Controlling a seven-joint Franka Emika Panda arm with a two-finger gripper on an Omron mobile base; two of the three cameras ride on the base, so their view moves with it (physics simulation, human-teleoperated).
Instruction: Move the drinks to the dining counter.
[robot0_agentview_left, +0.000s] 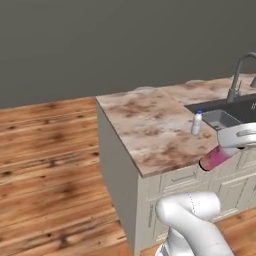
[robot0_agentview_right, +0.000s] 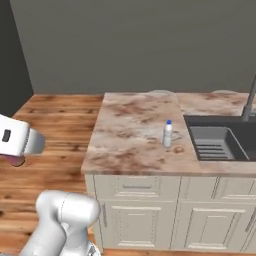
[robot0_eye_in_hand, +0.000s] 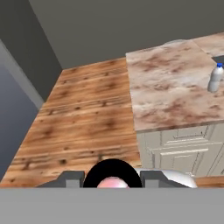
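We are carrying pink bottle (robot0_agentview_left: 216, 157), end effector (robot0_eye_in_hand: 112, 181) clamped around body; light, rigid, slippery. Tabletop (robot0_agentview_left: 150, 125) at 12 o'clock.

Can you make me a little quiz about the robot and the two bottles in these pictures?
1. True or false: the white bottle with the blue cap stands upright on the counter.
2. Which bottle do the robot's fingers hold? A) the white bottle B) the pink bottle C) neither
3. Fill in: on the counter, the white bottle stands next to the dark ____.

Key:
1. True.
2. B. The pink bottle sits between the fingers, off the counter, in front of the drawers.
3. sink.
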